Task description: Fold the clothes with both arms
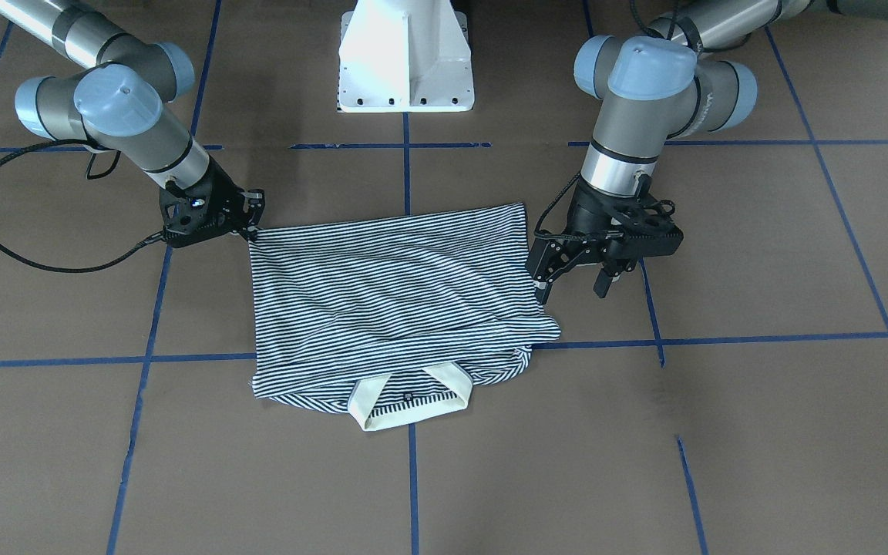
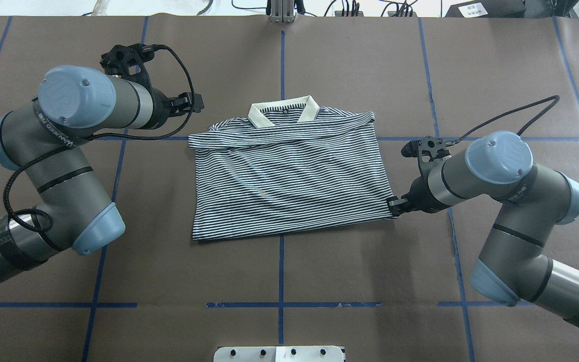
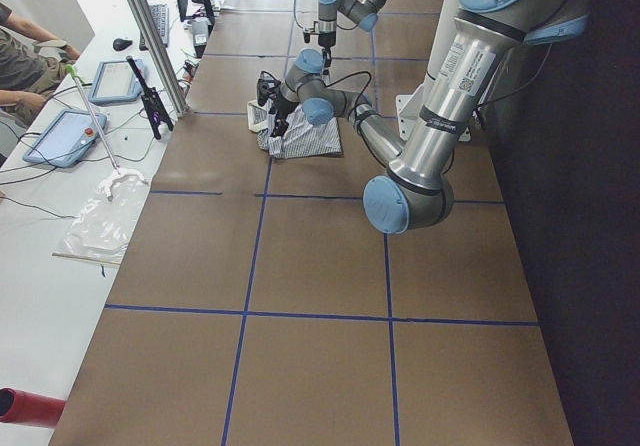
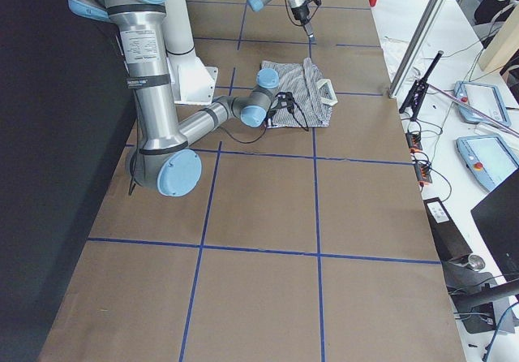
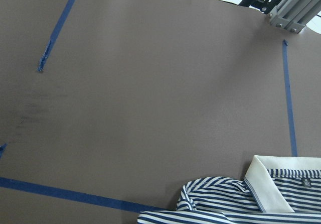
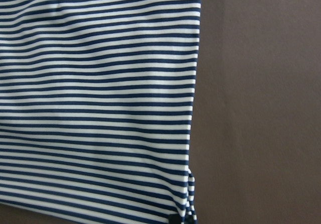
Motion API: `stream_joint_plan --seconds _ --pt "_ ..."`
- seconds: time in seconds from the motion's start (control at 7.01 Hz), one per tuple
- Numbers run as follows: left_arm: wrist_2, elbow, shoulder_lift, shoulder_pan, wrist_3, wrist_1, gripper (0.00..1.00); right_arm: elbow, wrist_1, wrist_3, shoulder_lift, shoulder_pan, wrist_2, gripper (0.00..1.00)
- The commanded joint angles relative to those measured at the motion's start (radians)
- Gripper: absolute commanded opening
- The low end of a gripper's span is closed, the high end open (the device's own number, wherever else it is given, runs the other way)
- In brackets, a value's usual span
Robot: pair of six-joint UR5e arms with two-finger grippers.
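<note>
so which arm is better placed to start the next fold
Right. The right gripper sits at the shirt's hem corner and seems to pinch it, while the left gripper hangs open beside the opposite edge, holding nothing.

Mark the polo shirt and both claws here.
polo shirt [image 2: 289, 176], overhead view, striped body's middle.
left claw [image 1: 572, 287], front-facing view, midway between open fingertips.
right claw [image 1: 251, 230], front-facing view, tips pinching shirt corner.

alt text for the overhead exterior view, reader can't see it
A striped polo shirt lies partly folded on the table, cream collar at the far edge. The right gripper pinches its near right corner; the left gripper is off its far left corner, not touching.
</note>
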Motion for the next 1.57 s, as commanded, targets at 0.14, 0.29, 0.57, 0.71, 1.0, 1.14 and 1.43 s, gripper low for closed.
stream_joint_plan --seconds 0.14,0.29,0.57,0.71,1.0,1.14,1.43 --pt "0.0 -0.027 0.008 0.0 -0.002 0.005 1.0 0.26 0.006 0.001 -0.303 -0.149 0.014 0.0" --pt "0.0 -0.039 0.008 0.006 -0.002 0.007 1.0 0.334 0.012 0.001 -0.411 -0.241 0.014 0.0" --pt "-0.002 -0.056 0.008 0.017 -0.003 0.019 1.0 0.383 0.014 0.001 -0.485 -0.3 0.017 0.0" --pt "-0.014 -0.062 0.008 0.028 -0.015 0.026 1.0 0.386 0.014 0.001 -0.478 -0.298 0.015 0.99" --pt "-0.109 -0.091 0.025 0.098 -0.145 0.048 1.0 0.367 0.012 0.001 -0.39 -0.248 -0.029 1.0" --pt "-0.106 -0.131 0.024 0.202 -0.279 0.107 1.0 0.348 0.012 0.001 -0.328 -0.221 -0.116 1.0" --pt "-0.068 -0.154 0.014 0.406 -0.545 0.132 0.98 0.34 0.005 0.001 -0.248 -0.199 -0.277 1.0"
